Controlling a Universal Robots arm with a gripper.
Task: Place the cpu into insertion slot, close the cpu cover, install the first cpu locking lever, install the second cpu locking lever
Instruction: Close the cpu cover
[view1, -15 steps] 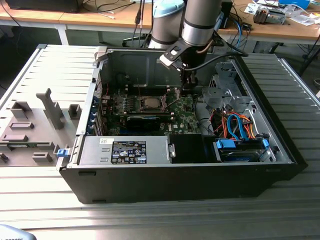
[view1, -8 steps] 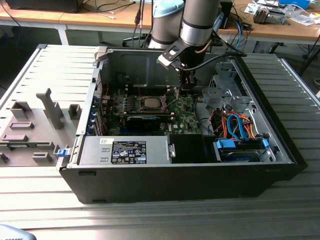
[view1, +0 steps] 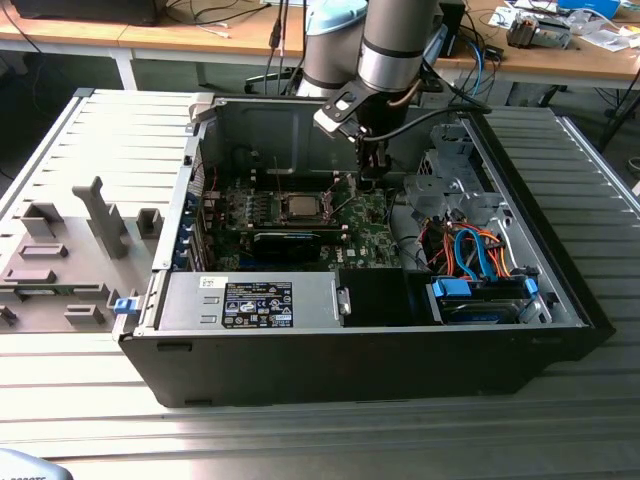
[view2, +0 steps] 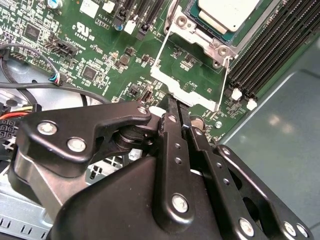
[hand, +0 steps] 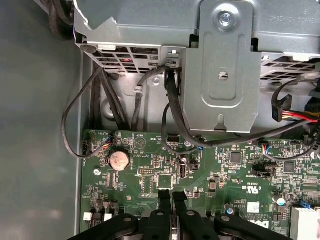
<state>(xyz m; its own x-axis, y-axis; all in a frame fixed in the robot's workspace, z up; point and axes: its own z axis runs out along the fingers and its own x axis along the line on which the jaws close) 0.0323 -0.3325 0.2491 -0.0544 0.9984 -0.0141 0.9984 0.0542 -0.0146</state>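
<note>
The cpu (view1: 300, 207) lies flat in the insertion slot (view1: 281, 213) on the green motherboard (view1: 365, 235); its pale metal top (view2: 227, 12) is uncovered. The cpu cover (view2: 186, 90), a silver frame, stands open on the slot's side facing my gripper, with two thin wire levers (view2: 159, 52) raised beside it. My gripper (view2: 176, 102) is almost shut, most likely with something between its black fingers (hand: 164, 199). Its tips are at the outer edge of the cover, and I cannot tell whether they touch it. In the exterior view the gripper (view1: 372, 178) hangs inside the case, to the exterior view's right of the slot.
The open computer case (view1: 370, 360) lies on a slatted table. A metal drive cage (hand: 225, 65) with black cables stands beyond the board's edge. Long black memory slots (view2: 270, 45) flank the socket. A power supply (view1: 250, 300) and cabled drives (view1: 480, 290) fill the case's front. Grey fixtures (view1: 60, 260) sit outside.
</note>
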